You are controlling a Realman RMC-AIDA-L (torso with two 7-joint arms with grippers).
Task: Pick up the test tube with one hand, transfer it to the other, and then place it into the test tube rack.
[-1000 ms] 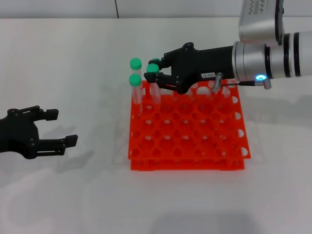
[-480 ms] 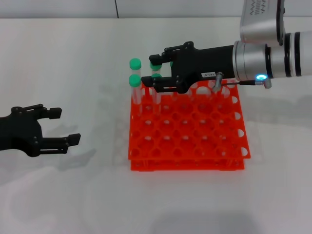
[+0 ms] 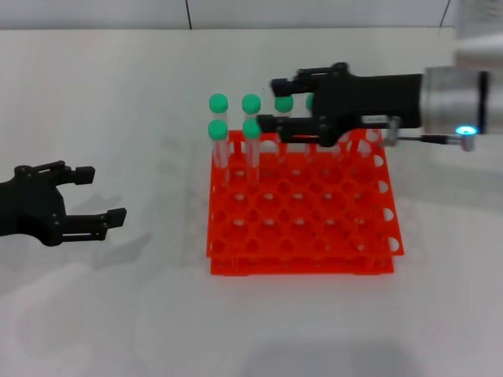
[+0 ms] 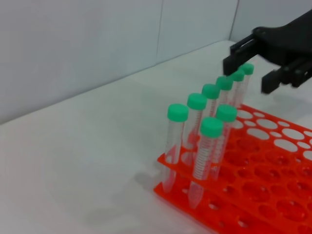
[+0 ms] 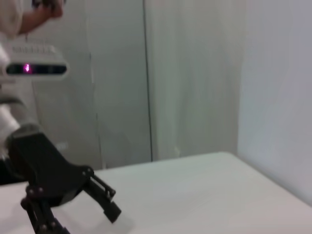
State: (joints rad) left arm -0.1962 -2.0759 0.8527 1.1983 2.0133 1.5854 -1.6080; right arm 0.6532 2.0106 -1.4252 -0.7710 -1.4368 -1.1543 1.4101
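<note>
The orange test tube rack (image 3: 314, 228) stands mid-table and holds several green-capped tubes along its back left. The test tube (image 3: 251, 129) stands upright in the second row, next to another tube at the rack's left edge. It also shows in the left wrist view (image 4: 226, 113). My right gripper (image 3: 267, 100) is open and empty. It hovers over the rack's back row, just right of that tube and apart from it. It also shows in the left wrist view (image 4: 249, 73). My left gripper (image 3: 106, 194) is open and empty, low over the table left of the rack.
The rack (image 4: 273, 195) has many free holes in its front and right parts. The white table runs to a wall at the back. The right wrist view shows my left gripper (image 5: 111, 204) and a person's arm.
My right gripper has let go of the tube, which now stands in the rack. The gripper has drawn back to the right. My left gripper has barely shifted.
</note>
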